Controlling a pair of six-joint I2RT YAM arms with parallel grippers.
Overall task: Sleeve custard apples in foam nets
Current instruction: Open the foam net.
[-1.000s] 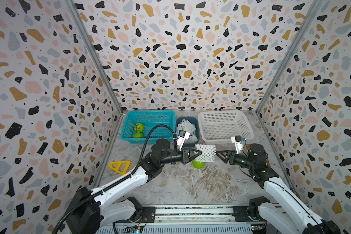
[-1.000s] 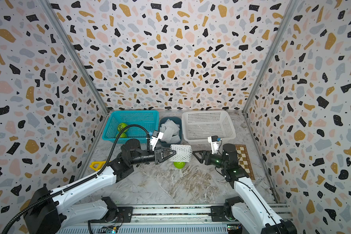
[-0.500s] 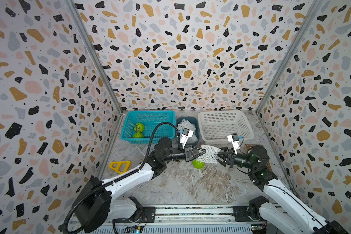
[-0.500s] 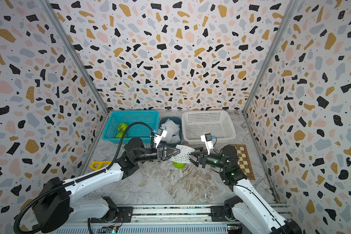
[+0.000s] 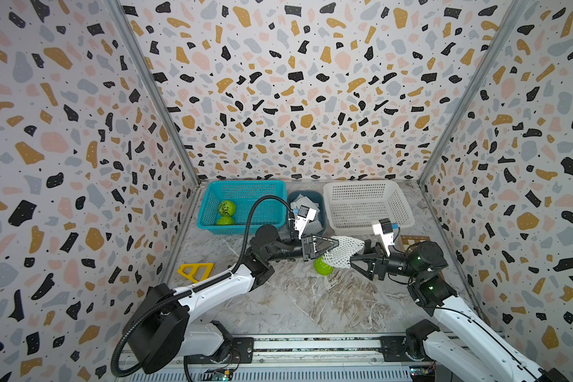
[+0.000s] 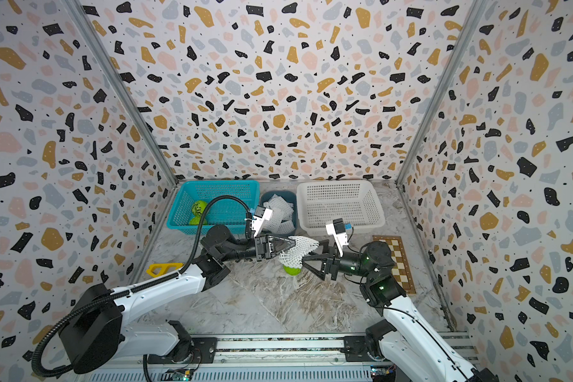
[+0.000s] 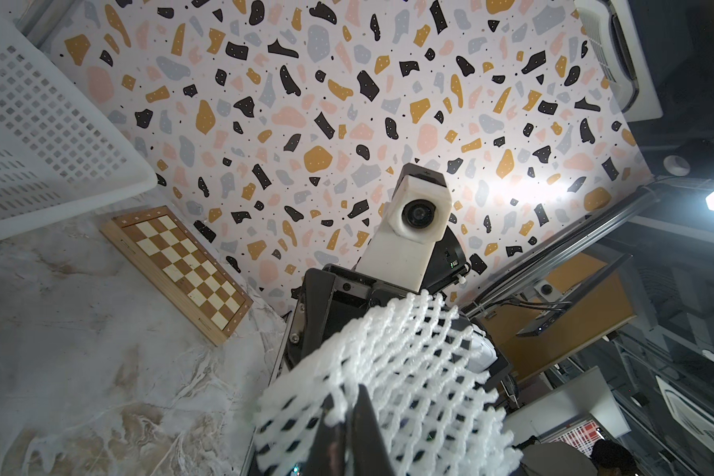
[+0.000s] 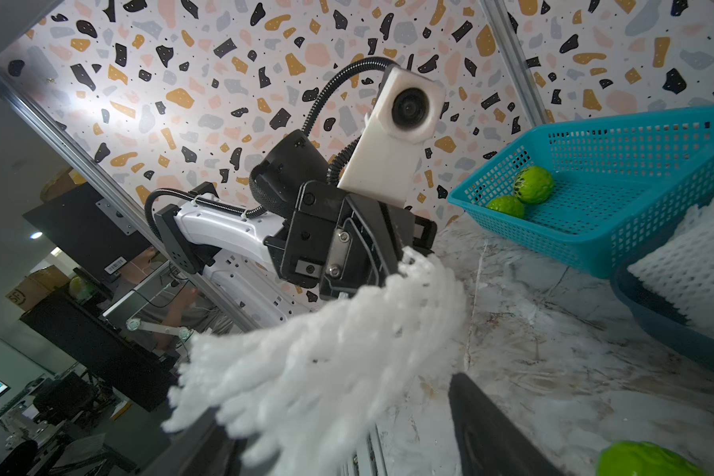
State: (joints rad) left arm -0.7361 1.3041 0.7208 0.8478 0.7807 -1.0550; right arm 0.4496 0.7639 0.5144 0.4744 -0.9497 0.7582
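No text, label or number is legible anywhere.

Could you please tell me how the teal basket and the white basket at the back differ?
The teal basket holds two custard apples; the white basket shows nothing inside. The teal basket stands left of the blue bin, the white basket right of it. The white basket looks somewhat wider than the teal basket. Both are perforated plastic by the back wall.

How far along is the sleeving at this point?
Done: none sleeved. In hand: left pincer shut on a net, right pincer open at its other end, over one apple on the table. Left: that apple plus two apples in the teal basket.
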